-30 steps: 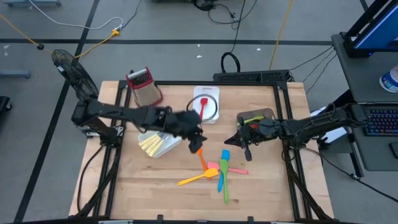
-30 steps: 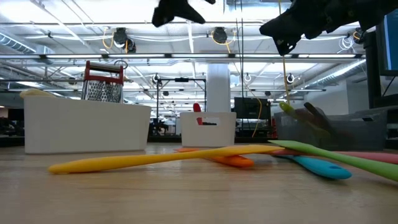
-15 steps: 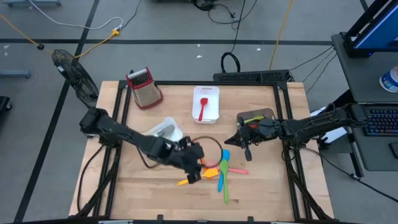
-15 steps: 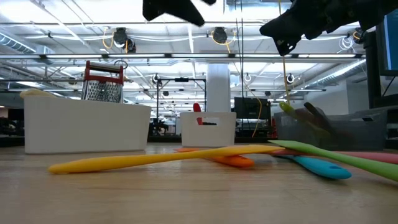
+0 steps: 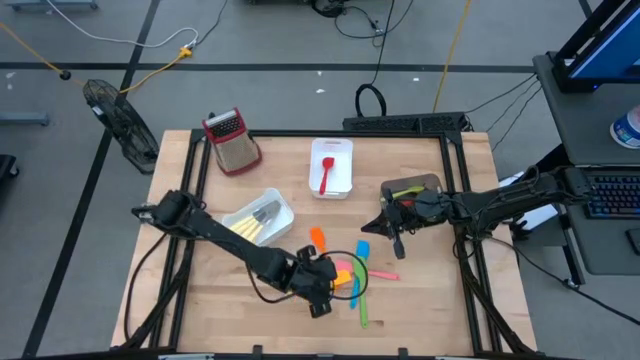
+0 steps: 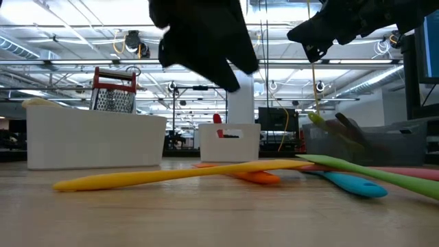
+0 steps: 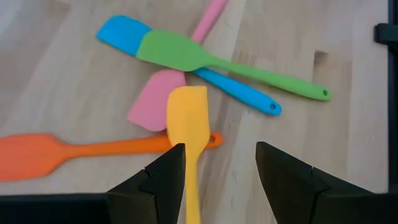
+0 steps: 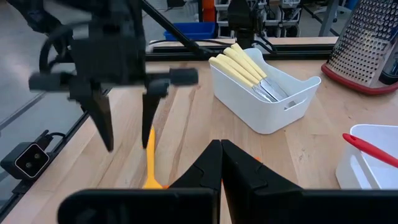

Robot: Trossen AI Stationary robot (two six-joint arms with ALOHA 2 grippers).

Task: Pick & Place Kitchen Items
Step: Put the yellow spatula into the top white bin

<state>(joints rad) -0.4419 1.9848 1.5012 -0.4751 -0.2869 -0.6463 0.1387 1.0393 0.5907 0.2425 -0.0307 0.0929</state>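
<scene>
The left gripper (image 5: pixel 318 296) hangs over the front middle of the wooden bench (image 5: pixel 420 300), its fingers (image 7: pixel 163 180) spread and empty. They straddle the handle of the yellow spatula (image 7: pixel 187 124) without touching it, as the left wrist view shows. From the right wrist view the same gripper (image 8: pixel 121 127) stands above the bench with its fingertips pointing down on either side of the yellow spatula (image 8: pixel 149 155).

The loose utensils lie together near the front centre of the bench. The yellow spatula's blade overlaps the pink spatula (image 7: pixel 155 106) and crosses the handle end of the orange spatula (image 7: pixel 56 152). The green spatula (image 7: pixel 205 59) lies over the blue spatula (image 7: pixel 121 34), whose handle runs under it. In the low view the yellow spatula (image 6: pixel 158 175) stretches across the foreground, with the orange one (image 6: pixel 254 178) behind it and the green (image 6: pixel 384 175) and blue (image 6: pixel 353 184) ones to one side.

A white bin (image 5: pixel 275 222) toward the left side of the bench holds cream-handled cutlery (image 5: pixel 245 230). Another white bin (image 5: pixel 345 150) near the back edge holds a red utensil (image 5: pixel 325 175). The box grater (image 5: pixel 232 140) stands at the back left corner.

The right gripper (image 5: pixel 383 228) waits above the right side of the bench, just in front of a grey bin (image 5: pixel 425 185), its fingers (image 8: pixel 205 165) pressed together on nothing.
</scene>
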